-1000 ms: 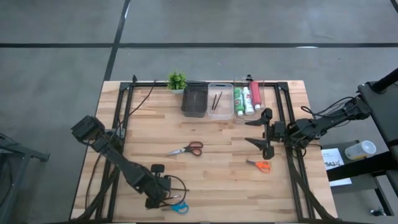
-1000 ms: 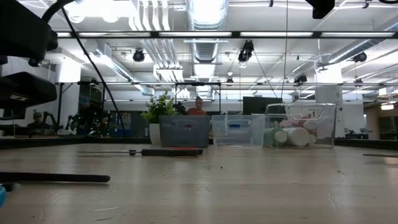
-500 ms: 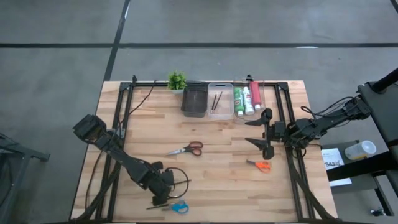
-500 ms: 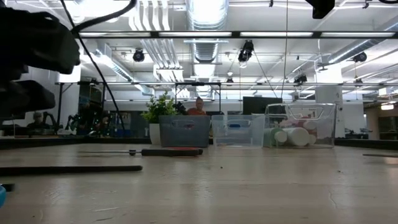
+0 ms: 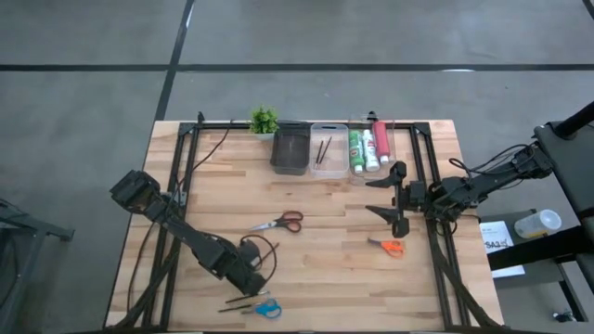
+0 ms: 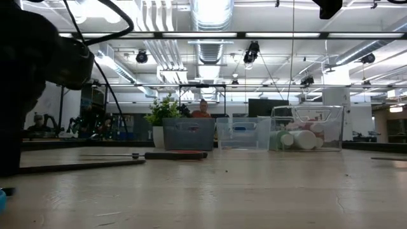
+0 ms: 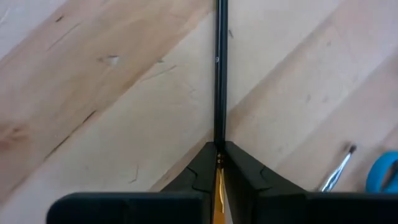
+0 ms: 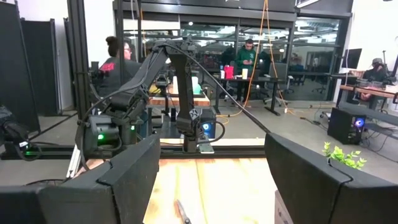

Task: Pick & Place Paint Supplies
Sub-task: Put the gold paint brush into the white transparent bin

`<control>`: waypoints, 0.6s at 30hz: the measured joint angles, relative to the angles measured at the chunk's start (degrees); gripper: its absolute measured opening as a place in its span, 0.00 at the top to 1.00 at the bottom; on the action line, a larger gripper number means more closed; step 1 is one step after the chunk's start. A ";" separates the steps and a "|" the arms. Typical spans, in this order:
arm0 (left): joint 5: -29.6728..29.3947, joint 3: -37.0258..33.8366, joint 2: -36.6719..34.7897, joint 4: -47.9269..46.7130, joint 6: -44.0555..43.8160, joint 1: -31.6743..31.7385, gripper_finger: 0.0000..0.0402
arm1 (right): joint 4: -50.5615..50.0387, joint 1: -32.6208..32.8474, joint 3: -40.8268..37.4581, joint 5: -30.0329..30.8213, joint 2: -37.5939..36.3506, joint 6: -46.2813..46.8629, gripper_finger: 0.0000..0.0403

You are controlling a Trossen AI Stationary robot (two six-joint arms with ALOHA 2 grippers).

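Note:
My left gripper stands near the table's near edge, left of centre, shut on a thin dark brush. The brush runs out from the fingertips toward the right, low over the wood; in the low view the brush shows as a long dark line. Blue-handled scissors lie just beside the gripper. Red-handled scissors and orange-handled scissors lie flat on the table. My right gripper waits open, raised at the right side. My left gripper pinches the brush's thin shaft between its two fingertips, where the dark handle meets a yellowish part. The fingers come steeply from above and close across the brush. The long dark end runs out about level along the tabletop.
At the far edge stand a dark bin, a clear bin with brushes, a clear bin with paint tubes and a small plant. Black frame rails run along both table sides.
My left gripper has rolled about its own pointing line and shifted a little toward the far edge, staying shut. The brush has swung round with it over the tabletop, its free end sweeping toward the far side.

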 joint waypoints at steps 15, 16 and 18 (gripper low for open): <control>-1.36 -0.14 0.07 2.41 -13.94 0.07 0.94 | -0.01 -0.02 0.00 0.00 0.00 0.00 0.29; -1.38 -0.14 0.07 2.49 -14.62 0.07 0.94 | -0.01 0.00 0.00 0.00 -0.02 0.00 0.29; -1.43 -0.14 0.09 2.57 -16.07 0.07 0.94 | 0.00 -0.01 0.00 0.01 0.00 0.11 0.29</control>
